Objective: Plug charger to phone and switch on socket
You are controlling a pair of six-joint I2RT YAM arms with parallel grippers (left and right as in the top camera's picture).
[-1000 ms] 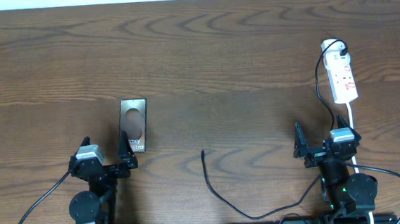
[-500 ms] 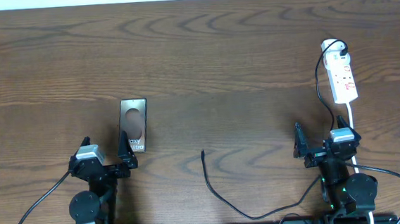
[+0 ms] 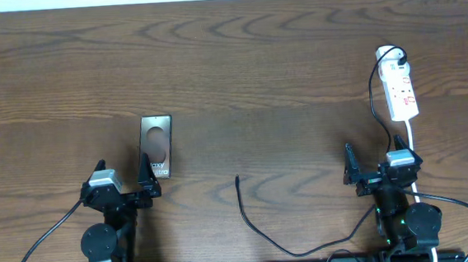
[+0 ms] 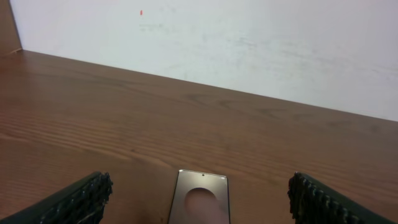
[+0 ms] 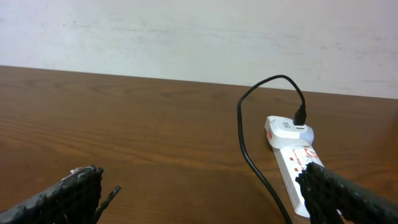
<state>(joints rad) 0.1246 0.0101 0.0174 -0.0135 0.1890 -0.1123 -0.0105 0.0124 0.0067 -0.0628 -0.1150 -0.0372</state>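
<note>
Nothing has changed from a second ago: both arms sit where they were at the near edge of the surface (image 3: 255, 72), and no object has shifted.

The left hand (image 3: 123, 178) is spread wide and holds nothing. The phone (image 3: 157, 146) lies flat just beyond it, its near end between the two fingers in the left wrist view, with no contact visible.

The right hand (image 3: 377, 169) is also spread wide and empty. The socket (image 3: 400, 90) lies beyond it near the right side of the surface, with a black plug (image 3: 395, 54) in its far end and a thin black lead looping out from that plug. Its white cord (image 3: 411, 139) runs back toward the right arm.

The charger (image 3: 253, 225) lies loose on the surface between the two arms. Its free tip points away from the robot, well apart from the phone and unplugged, to the right of the phone's near end.
</note>
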